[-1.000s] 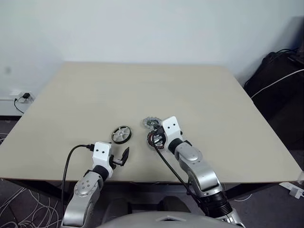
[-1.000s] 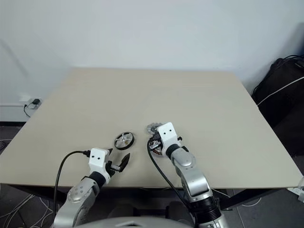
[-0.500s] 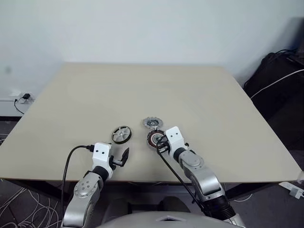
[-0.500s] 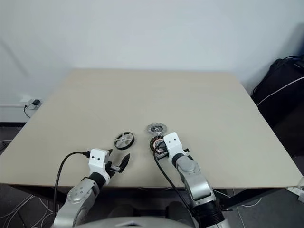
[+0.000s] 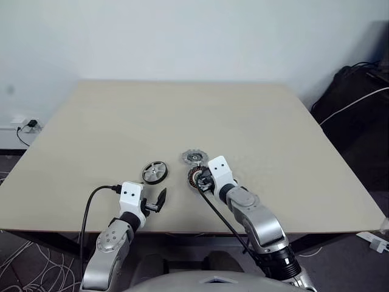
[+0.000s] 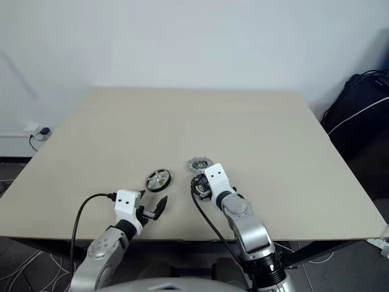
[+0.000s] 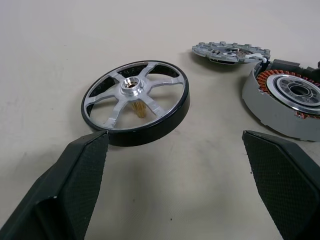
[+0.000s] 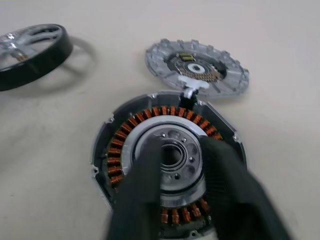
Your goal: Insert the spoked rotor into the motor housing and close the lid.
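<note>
On the table (image 5: 255, 121) nothing is assembled yet, and all three parts lie apart near the front edge. The motor housing (image 8: 167, 165) sits flat with its copper windings showing. The right gripper (image 8: 177, 175) hangs right over its pale centre, fingers slightly parted and holding nothing. The spoked rotor (image 7: 136, 102) lies to the left, untouched, just ahead of the left gripper (image 7: 175, 190), whose fingers stand wide apart and empty. The lid (image 8: 196, 67) rests just beyond the housing. Inserting the rotor and closing the lid both remain.
</note>
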Controlling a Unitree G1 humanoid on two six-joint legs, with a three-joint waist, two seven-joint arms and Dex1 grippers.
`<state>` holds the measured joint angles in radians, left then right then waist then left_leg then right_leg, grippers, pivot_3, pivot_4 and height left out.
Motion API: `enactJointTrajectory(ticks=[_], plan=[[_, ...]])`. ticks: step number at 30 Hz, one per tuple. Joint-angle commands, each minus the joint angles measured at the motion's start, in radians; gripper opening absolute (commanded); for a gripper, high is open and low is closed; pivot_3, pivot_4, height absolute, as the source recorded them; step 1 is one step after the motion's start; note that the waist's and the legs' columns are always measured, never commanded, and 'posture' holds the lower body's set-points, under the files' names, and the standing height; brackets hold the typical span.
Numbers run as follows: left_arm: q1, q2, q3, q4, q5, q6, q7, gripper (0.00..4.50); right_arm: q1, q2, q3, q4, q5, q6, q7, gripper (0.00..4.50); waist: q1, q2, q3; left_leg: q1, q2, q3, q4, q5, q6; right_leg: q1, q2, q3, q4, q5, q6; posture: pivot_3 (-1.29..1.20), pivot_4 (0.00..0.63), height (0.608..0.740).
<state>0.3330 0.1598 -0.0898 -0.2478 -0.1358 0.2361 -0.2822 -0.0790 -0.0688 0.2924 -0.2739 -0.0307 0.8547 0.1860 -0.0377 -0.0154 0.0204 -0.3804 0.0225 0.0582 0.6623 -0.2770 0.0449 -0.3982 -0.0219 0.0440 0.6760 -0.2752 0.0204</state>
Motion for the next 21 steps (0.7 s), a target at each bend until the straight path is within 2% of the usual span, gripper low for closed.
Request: enactJointTrajectory(ticks=[1, 21], plan=[[-0.010, -0.005, -0.005, -0.031, 0.002, -0.015, 0.005, 4.50, -0.050, 0.031, -0.024, -0.064, 0.017, 0.044, -0.016, 1.85, 0.000, 0.000, 0.000, 0.000, 0.000, 0.000, 0.000, 0.000, 0.000, 0.000, 0.000, 0.000, 0.000, 0.000, 0.000, 0.00, 0.000, 0.740], [-0.006, -0.005, -0.001, -0.027, 0.001, -0.023, 0.007, 4.50, -0.054, -0.128, 0.096, -0.038, -0.038, 0.078, 0.026, 1.85, 0.001, 0.000, 0.001, 0.000, -0.001, 0.000, 0.000, 0.000, 0.000, 0.000, 0.000, 0.000, 0.000, -0.001, 0.003, 0.00, 0.000, 0.740]])
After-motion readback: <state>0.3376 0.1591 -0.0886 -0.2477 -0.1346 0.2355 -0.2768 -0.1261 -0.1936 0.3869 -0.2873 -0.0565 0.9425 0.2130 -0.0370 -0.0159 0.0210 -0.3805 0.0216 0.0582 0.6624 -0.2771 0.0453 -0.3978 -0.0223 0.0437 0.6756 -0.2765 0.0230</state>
